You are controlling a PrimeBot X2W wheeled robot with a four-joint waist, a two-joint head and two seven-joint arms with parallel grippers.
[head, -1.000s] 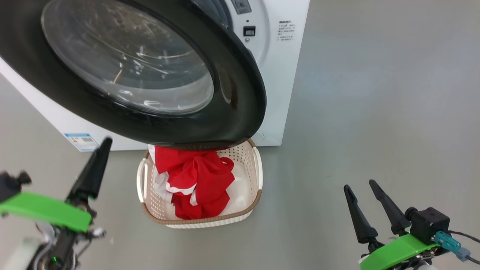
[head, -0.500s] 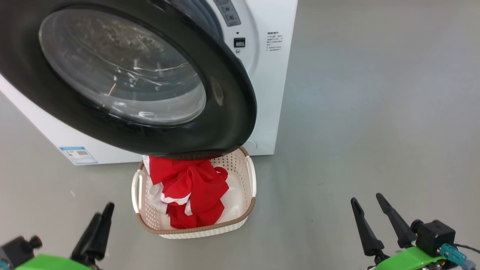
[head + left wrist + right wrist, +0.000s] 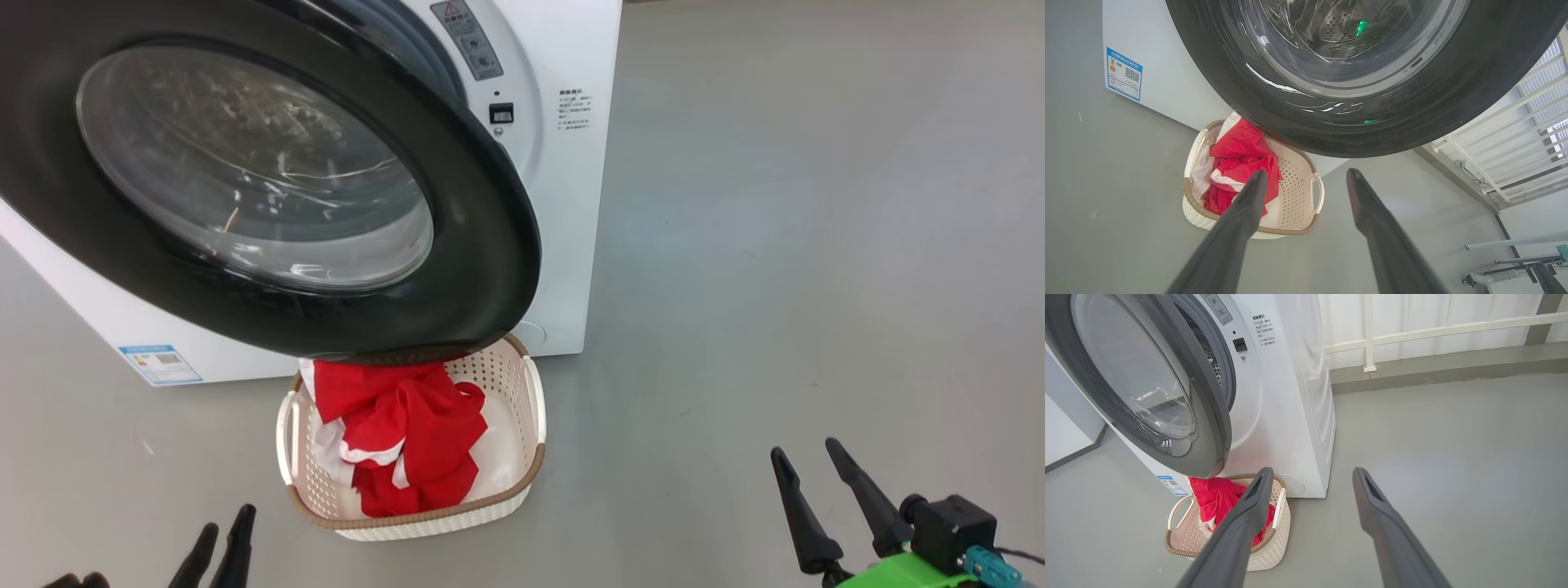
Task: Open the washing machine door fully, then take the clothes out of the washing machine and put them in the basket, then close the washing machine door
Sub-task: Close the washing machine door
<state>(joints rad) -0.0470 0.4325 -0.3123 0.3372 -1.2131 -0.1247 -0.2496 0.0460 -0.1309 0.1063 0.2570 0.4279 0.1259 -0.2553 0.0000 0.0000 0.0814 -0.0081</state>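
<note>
Resting crumpled, soft red clothes (image 3: 400,441) occupy the perforated cream basket (image 3: 500,377).

I'm watching the door (image 3: 269,188) hiding the basket's (image 3: 433,523) far end; the bottom edge is cutting off my left gripper (image 3: 226,523).

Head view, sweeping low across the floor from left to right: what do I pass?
First the left pincer → the basket with the clothes in it → the right pincer.
</note>
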